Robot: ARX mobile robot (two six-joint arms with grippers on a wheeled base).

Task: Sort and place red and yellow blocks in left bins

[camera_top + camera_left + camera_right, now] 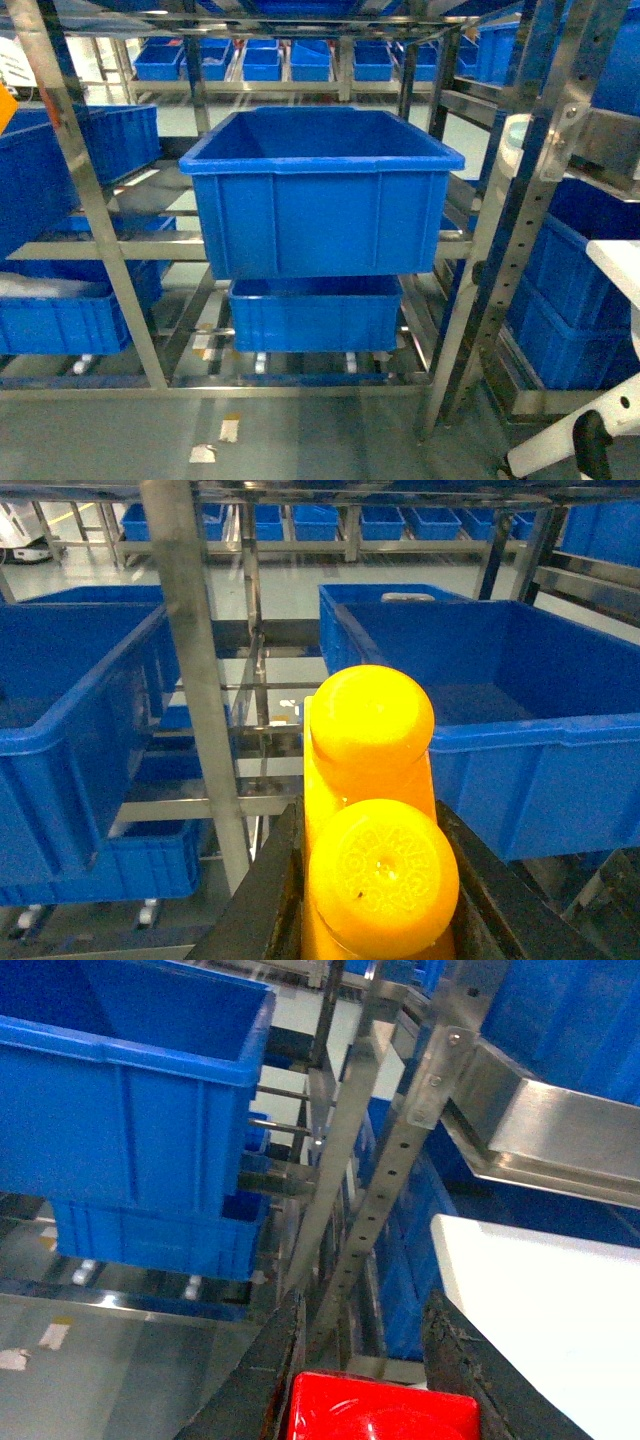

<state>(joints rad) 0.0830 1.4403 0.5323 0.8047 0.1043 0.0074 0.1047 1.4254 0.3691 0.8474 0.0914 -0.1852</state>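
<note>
Left gripper (375, 880): clamped on the glossy orange-yellow two-stud plastic brick (372, 810), dark jaws pressed on either flank, studs pointed forward at the camera.
Yellow brick's place: up in the air, short of the shelving, framed between a steel rack upright (200, 680) and the large deep blue plastic crate (520, 750) on the shelf to its right.
Second deep blue crate (60, 720): sat on the shelf left of that upright, rim near the same height.
Right gripper (365, 1380): closed around the small glossy red plastic brick (380, 1415), only the brick's top edge in shot; low, beside a perforated steel post (385, 1190) and a white panel (545, 1310).
Head view: centre deep crate (320, 195) dead ahead on the rack, a shallower blue crate (315, 312) beneath it; neither gripper visible there.
Step in hand, by judgement: carry phase, both bricks gripped, neither binned yet.
To do it well: needed height first — lifted clear above the thick rolled rim, then forward over the open interior, steered wide of the upright.
Release: best made low inside the crate, not from up high, one colour per bin.
Risk: rim or post clipped, brick twisted in the jaws.
</note>
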